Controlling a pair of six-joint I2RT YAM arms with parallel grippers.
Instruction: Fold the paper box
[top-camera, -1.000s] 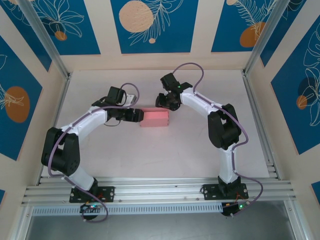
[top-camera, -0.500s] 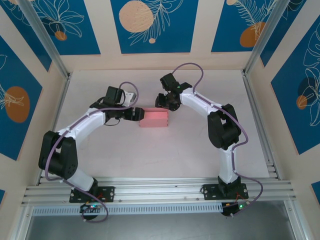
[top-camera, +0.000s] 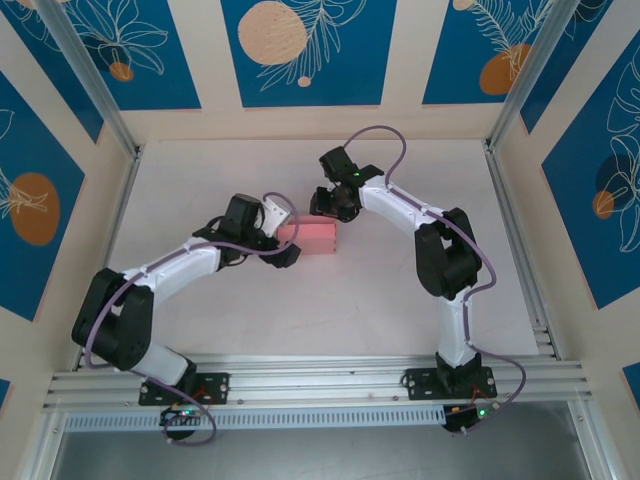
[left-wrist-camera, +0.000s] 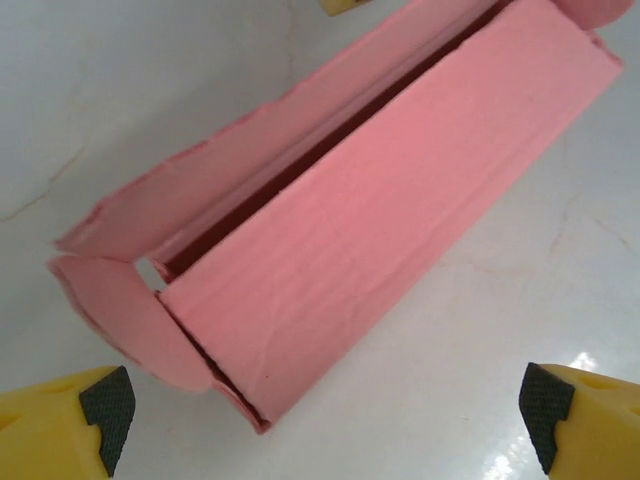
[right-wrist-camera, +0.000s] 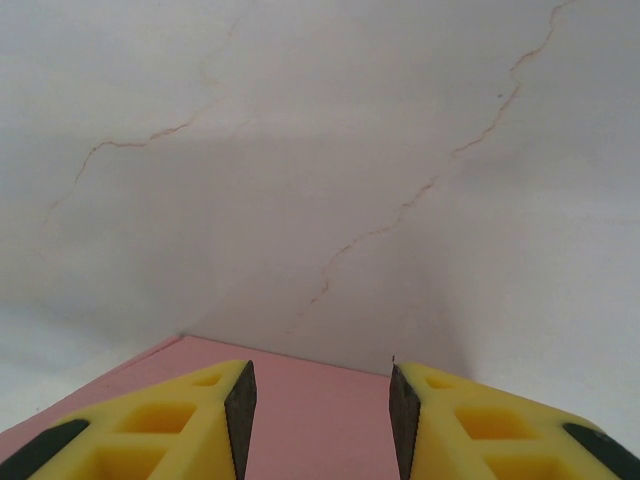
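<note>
Left wrist view, looking out past the left gripper (left-wrist-camera: 325, 412): spread wide, black-padded yellow fingertips (left-wrist-camera: 100, 410) down in the two lower corners, clamped on nothing. Just beyond, apart from both pads, the paper box (left-wrist-camera: 380, 200), lying lengthwise on the white table (left-wrist-camera: 150, 80) and running up to the right. Pink, long and low, with a dark slit along the upper seam, under a long flap lifted slightly off the body. At the near end, a rounded tab splayed outward, not tucked in.

Right wrist view, looking past the right gripper (right-wrist-camera: 320, 400): parted narrowly, pads facing each other across a gap, gripping nothing. Low between the fingers, a pink face of the box; beyond it, bare table marked with thin cracks.

From top external, box near the table's middle, left gripper at its left end, right gripper at its far right corner.
</note>
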